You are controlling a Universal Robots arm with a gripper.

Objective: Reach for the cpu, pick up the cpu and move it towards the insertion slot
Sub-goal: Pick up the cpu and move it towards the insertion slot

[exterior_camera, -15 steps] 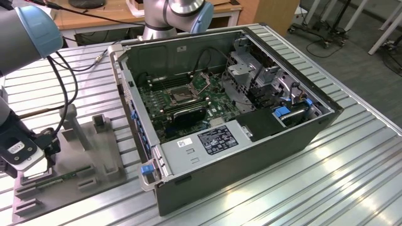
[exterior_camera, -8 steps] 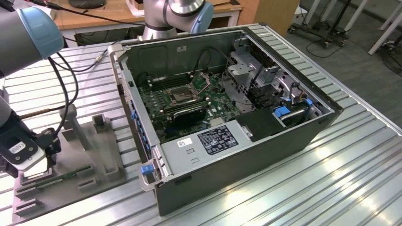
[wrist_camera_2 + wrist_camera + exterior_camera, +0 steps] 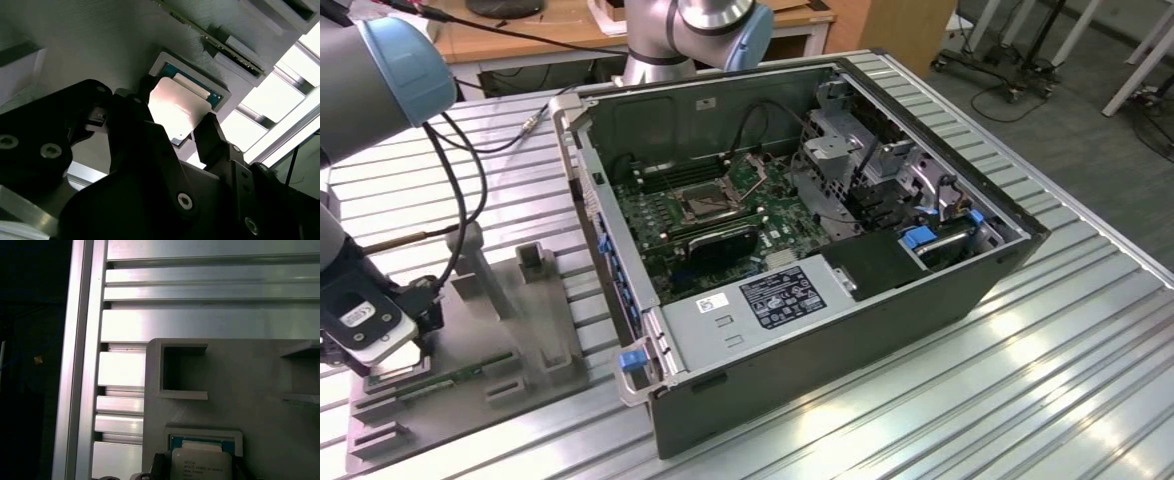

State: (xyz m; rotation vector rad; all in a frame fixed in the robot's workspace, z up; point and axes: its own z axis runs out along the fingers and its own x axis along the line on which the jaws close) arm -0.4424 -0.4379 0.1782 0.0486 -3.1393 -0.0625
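Ribbed aluminium table [image 3: 1067, 380] runs under everything, and you can place the rest off the open computer case [image 3: 854, 330] at its middle.

Far to the exterior view's left of the case, the arm [image 3: 380, 70] drops from a blue-capped joint, with black cables [image 3: 460, 180] looping beside it, down to the grey tray [image 3: 520, 330]. Its lower end is partly cut off by the edge of that view, so look at the gripper [image 3: 171, 116] in the second wrist view. There the dark fingers [image 3: 134, 107] stand on opposite edges of the cpu [image 3: 175, 105], and the jaws are closed against it.

The cpu is at the tray, well apart from the case. It lies over its white-rimmed recess [image 3: 204, 432], with a teal strip of the cpu's own circuit board showing past its metal lid. You cannot tell whether it is lifted clear or resting. The first wrist view shows lines of dark print on its lid, and the chip's near part is cut off there. A green circuit strip [image 3: 434, 380] lies on the tray just beside the gripper.

Inside the case, the insertion slot [image 3: 698, 206] sits on the green motherboard [image 3: 654, 235], its metal frame around a dark centre. It is not blocked by any cable.

On the case's near ledge lie a small white barcode sticker [image 3: 716, 303] and a larger black label [image 3: 781, 297], with a blue latch [image 3: 635, 361] at the corner.
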